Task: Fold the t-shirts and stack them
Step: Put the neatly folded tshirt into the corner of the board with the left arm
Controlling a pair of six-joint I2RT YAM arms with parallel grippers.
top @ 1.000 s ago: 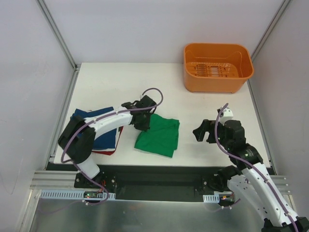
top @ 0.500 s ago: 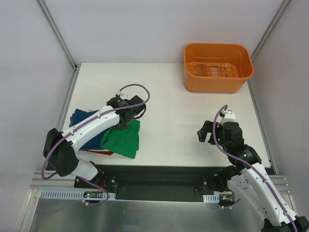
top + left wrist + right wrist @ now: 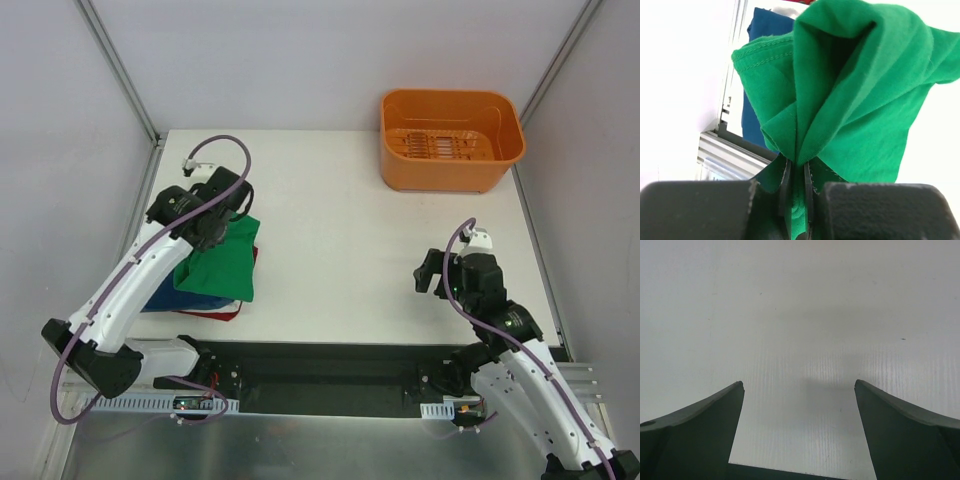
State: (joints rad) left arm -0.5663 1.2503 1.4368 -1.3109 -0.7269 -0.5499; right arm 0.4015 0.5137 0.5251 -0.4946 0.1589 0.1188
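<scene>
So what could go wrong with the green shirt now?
The left gripper pinches the green t-shirt by one bunched bit, so its fold might come undone when dropped. It hangs over only part of the blue t-shirt below, so it may land crooked. The right gripper is open and far off, so it can't steady anything.
</scene>
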